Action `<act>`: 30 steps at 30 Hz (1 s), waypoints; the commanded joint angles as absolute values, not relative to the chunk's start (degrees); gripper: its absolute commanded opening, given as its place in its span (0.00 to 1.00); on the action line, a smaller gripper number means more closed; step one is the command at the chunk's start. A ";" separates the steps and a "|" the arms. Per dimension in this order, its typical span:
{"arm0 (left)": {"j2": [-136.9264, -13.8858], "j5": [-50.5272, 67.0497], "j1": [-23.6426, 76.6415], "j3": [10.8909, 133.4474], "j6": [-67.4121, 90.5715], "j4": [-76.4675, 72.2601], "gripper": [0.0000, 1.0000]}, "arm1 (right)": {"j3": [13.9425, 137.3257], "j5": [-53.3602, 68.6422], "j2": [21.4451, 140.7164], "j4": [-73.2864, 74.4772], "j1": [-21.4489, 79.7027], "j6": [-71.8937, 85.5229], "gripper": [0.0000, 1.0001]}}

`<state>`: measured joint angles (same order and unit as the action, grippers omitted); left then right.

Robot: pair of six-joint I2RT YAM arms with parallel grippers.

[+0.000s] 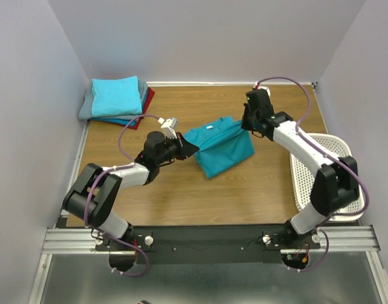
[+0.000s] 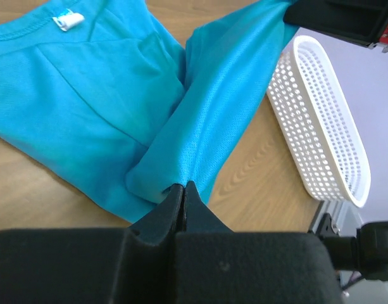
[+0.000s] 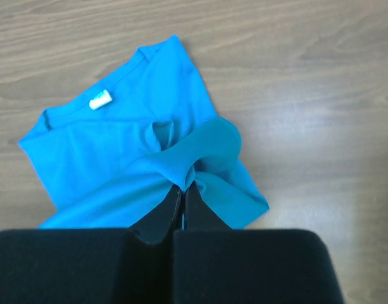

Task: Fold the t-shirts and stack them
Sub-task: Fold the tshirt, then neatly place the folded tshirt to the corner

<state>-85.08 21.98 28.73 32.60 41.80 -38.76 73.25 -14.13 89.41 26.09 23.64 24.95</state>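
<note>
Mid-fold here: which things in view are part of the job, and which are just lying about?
Job: teal t-shirt, pinched by left hand and right hand; stack of folded t-shirts, far left corner.
Lying about: white perforated basket, at the right edge.

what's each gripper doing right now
left gripper: closed on a fold of the teal-blue t-shirt
right gripper: closed on the same shirt

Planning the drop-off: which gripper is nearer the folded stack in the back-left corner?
Left. The left gripper grips the teal t-shirt right of the stack; the right gripper grips the shirt's opposite end, farther right.
</note>
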 commanded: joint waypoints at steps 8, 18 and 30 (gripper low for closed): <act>-99.22 33.66 19.69 41.38 45.53 -51.15 0.00 | 90.69 -18.11 109.85 23.12 22.24 20.04 0.00; -105.04 27.08 14.77 46.85 43.43 -47.56 0.98 | 100.02 -12.75 118.75 22.85 21.62 18.20 0.94; -99.67 25.83 17.66 37.54 36.03 -50.61 0.98 | 74.99 1.82 99.06 10.65 21.80 17.58 0.96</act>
<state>-100.38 25.52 16.75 40.93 38.63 -46.96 80.16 -7.07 102.32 17.23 21.82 17.85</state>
